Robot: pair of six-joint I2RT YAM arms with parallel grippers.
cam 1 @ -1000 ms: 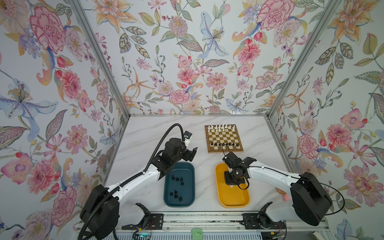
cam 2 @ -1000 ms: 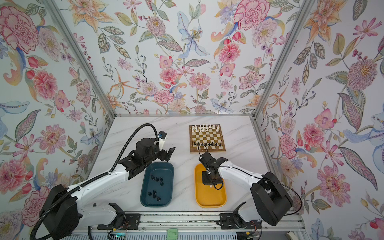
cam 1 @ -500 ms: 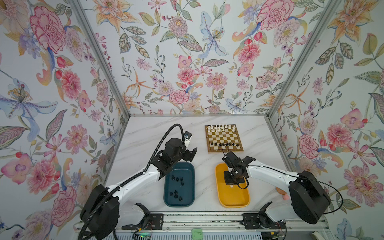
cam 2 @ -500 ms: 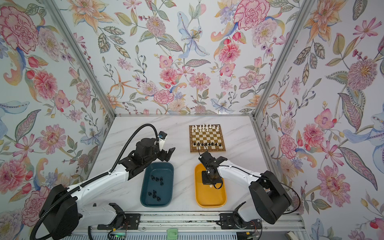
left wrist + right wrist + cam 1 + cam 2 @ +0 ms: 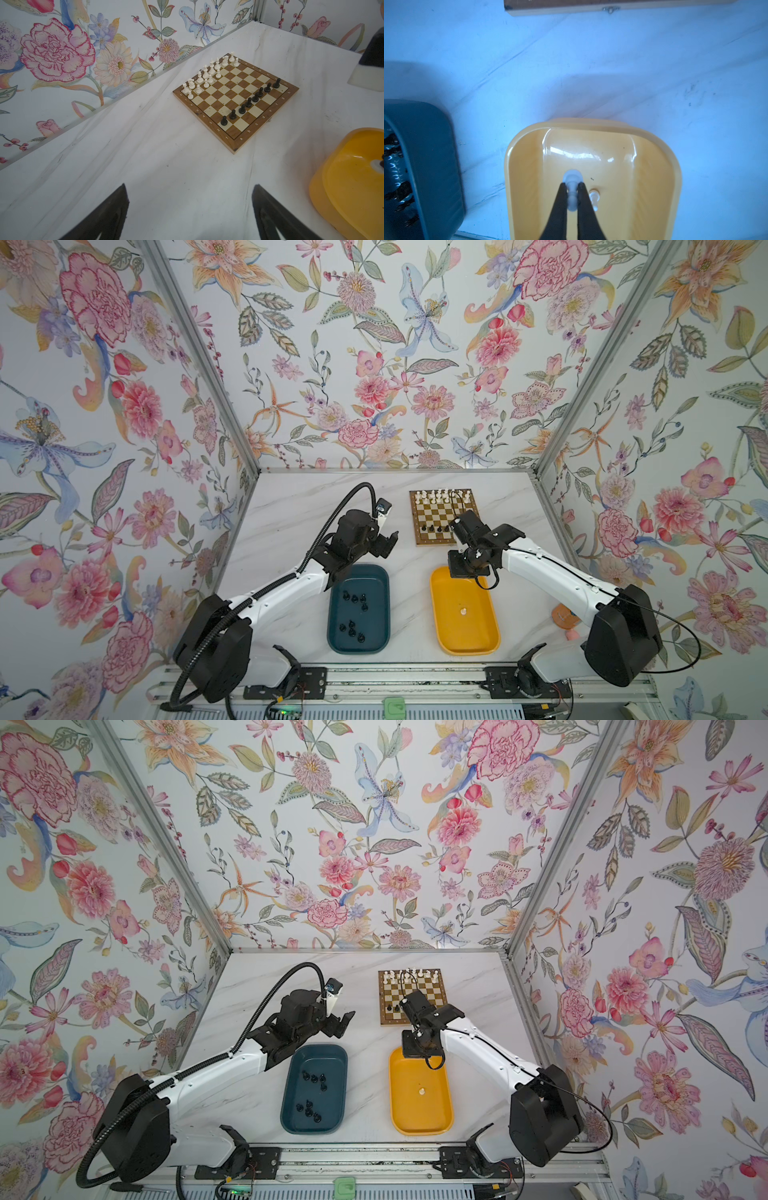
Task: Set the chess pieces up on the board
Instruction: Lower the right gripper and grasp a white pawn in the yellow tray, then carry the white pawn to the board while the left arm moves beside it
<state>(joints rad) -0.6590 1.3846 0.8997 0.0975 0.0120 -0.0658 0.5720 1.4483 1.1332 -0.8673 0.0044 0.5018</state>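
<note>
Board (image 5: 234, 91) carries upright white chess pieces (image 5: 211, 68) opposite a black pawn row (image 5: 248, 102).

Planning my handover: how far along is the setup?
Done: most white pieces and a row of black pawns stand on the board. In hand: the right gripper pinches a white piece above the yellow tray. Remaining: a second white piece in that tray and black pieces in the teal tray.

Black jaws pinch a white chess piece (image 5: 572, 177) above the yellow tray (image 5: 591, 123).
</note>
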